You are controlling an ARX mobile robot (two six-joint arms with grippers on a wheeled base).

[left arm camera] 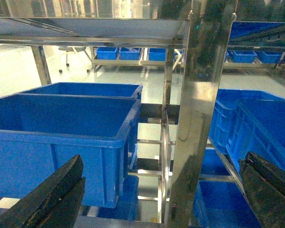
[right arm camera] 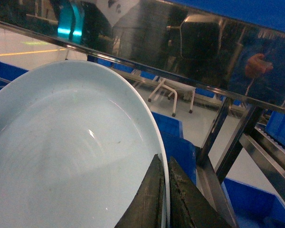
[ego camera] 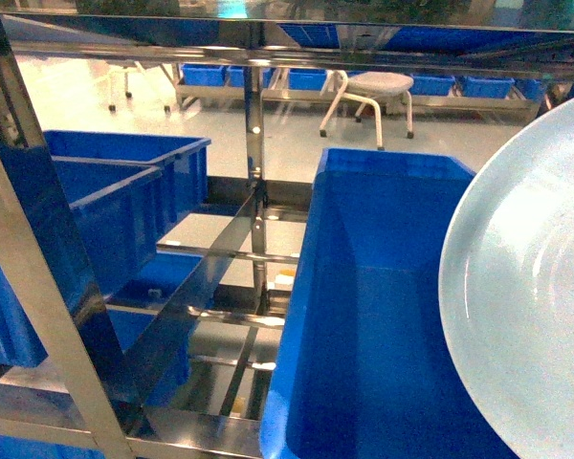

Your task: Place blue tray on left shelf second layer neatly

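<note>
I have the pale light-blue round plastic tray pinched by its rim in my right claw, both fingers closed on the edge, and it hangs at the right of the head view, above the deep dark-blue plastic crate. My left claw is released, fingers spread wide with nothing between them, facing the shiny stainless-steel rack upright and another dark-blue crate on the left shelf. To do this well I judge I should lower the tray forward into the deep crate in front of me, keep it level under the cross bar, and watch that the rim doesn't clip the steel
</note>
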